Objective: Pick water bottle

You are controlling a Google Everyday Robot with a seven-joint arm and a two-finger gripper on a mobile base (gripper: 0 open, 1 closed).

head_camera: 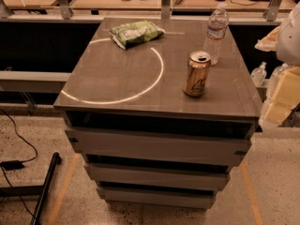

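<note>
The gripper (282, 96) is located at the right edge of the view, off the right side of the table (117, 78), and is cut off by the frame. It is seen only as a pale, blocky shape below a white arm segment (290, 32), so this identification is probable rather than certain. It is spread wide. It is well apart from the water bottle (216, 32), and nothing is seen to be held by it.

The water bottle is positioned upright near the far right corner of the table top, white cap uppermost. A gold-orange can (197, 73) is placed upright just in front of it, nearer the camera; whether the two touch cannot be determined. A green snack bag (136, 33) is laid flat at the far left of the table, across the line of a white circle (161, 64) marked on the surface.

Two small clear bottles (259, 72) are partly hidden beyond the table's right edge. The bench (197, 3) behind the table is cut off at the top, and the items on it cannot be identified
</note>
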